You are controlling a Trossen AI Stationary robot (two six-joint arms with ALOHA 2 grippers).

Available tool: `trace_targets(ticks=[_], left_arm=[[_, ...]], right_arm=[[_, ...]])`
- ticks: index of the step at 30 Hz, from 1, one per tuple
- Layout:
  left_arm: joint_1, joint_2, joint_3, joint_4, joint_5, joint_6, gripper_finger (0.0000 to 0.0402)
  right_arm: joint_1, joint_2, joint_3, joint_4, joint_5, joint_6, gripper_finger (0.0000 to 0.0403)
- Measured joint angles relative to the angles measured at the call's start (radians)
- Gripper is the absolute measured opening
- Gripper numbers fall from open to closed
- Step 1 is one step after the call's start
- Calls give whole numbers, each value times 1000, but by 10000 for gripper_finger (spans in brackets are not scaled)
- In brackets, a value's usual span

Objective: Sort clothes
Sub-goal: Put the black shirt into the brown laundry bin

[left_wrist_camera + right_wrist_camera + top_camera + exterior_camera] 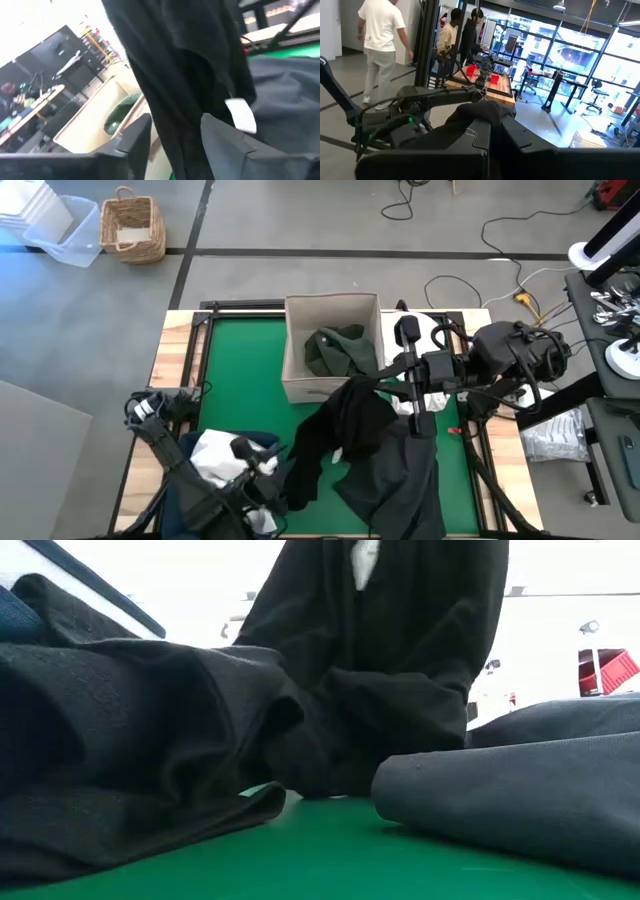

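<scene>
From above we see even, soft light on the green worktop (240,370), with faint shadows. At table height the background blows out to white behind the black garment (380,660). Our left wrist picture is smeared with blur. Through the right wrist, daylight floods the windows (580,55), sharp and clear.

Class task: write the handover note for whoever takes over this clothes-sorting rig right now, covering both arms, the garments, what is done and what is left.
Right gripper: jaws shut on the black garment, lifted beside the beige box.
Left gripper: low at the table's near edge by the navy bin; jaws open, the hanging black garment in front of them.
Done: a dark green garment lies in the beige box, a white garment in the navy bin.
Left: place the black garment; the charcoal grey garment lies on the green mat.
</scene>
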Motion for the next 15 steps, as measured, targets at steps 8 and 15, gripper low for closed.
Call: trace_targets(ticks=[8,15], left_arm=[[107,23,0,45,-33,3,275],[191,62,0,146,-73,122,354]], right_arm=[[0,22,0,-3,0,-23,9],[0,43,1,-2,0,-48,9]])
